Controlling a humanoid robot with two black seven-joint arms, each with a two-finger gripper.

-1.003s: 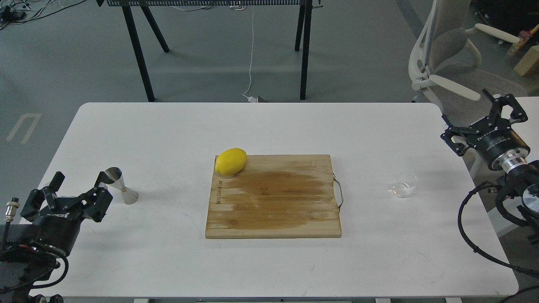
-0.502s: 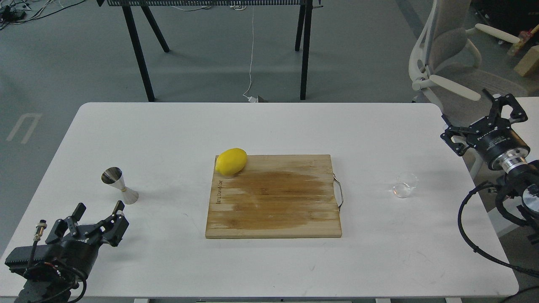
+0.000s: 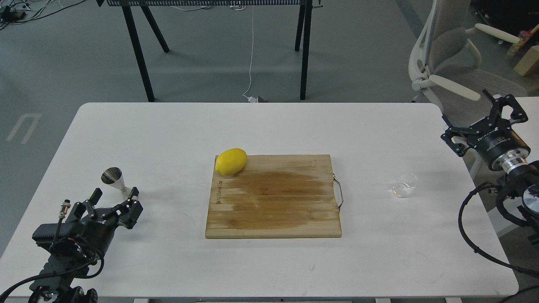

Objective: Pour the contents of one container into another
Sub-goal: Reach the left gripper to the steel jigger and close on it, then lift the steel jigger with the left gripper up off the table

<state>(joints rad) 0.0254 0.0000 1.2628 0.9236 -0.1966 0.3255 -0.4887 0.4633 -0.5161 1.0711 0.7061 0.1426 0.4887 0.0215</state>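
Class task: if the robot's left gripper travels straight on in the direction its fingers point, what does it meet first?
Most likely the jigger: the open left gripper points up-right at its base, though depth is uncertain.

Bright even overhead light, sharp focus; soft faint shadows on white table (image 3: 168,126), no glare

White table (image 3: 168,126). Wooden cutting board (image 3: 273,202) at centre, lemon (image 3: 230,161) on its far left corner. Steel jigger (image 3: 116,182) upright near the left edge; left gripper (image 3: 114,196) just in front of it, fingers spread, overlapping its base. Small clear glass cup (image 3: 404,184) stands right of the board. Right gripper (image 3: 484,120) hangs off the table's right edge, fingers apart, well clear of the cup. Office chair (image 3: 450,54) behind.
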